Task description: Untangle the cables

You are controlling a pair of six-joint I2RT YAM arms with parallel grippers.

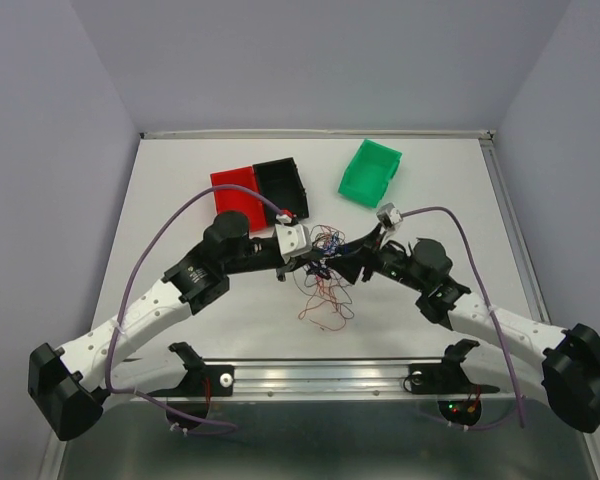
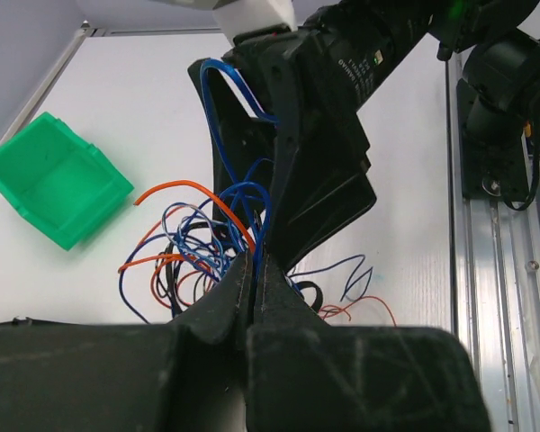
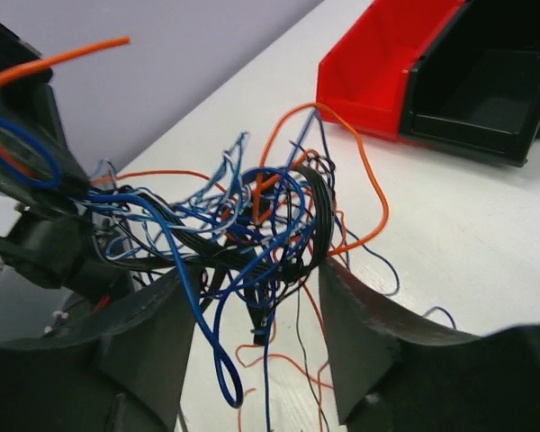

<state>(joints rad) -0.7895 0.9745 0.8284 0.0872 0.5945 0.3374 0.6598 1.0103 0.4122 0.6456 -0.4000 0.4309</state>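
The cables [image 1: 326, 246], a tangle of hair-thin blue, orange and black flexible wires, sit at the centre of the top view held up above the white table surface [image 1: 170, 190], between the two gripper heads. Loose red-orange strands trail from the bunch toward the lower part of the frame. Left gripper [image 2: 255, 263]: the black fingers are pressed together at the bottom centre of the left wrist view, with blue wires pinched where the tips meet. Right gripper [image 3: 254, 274]: the two black fingers stand wide apart at the lower left and lower right of the right wrist view, with the main bunch lying in the gap between them. A red open-top plastic bin [image 1: 235, 190] and a black open-top plastic bin [image 1: 282, 180] stand side by side, touching, to the upper left of the tangle in the top view. A green open-top plastic bin [image 1: 370, 172] stands to the upper right of the tangle, turned at an angle to the table edge and apart from the wires.
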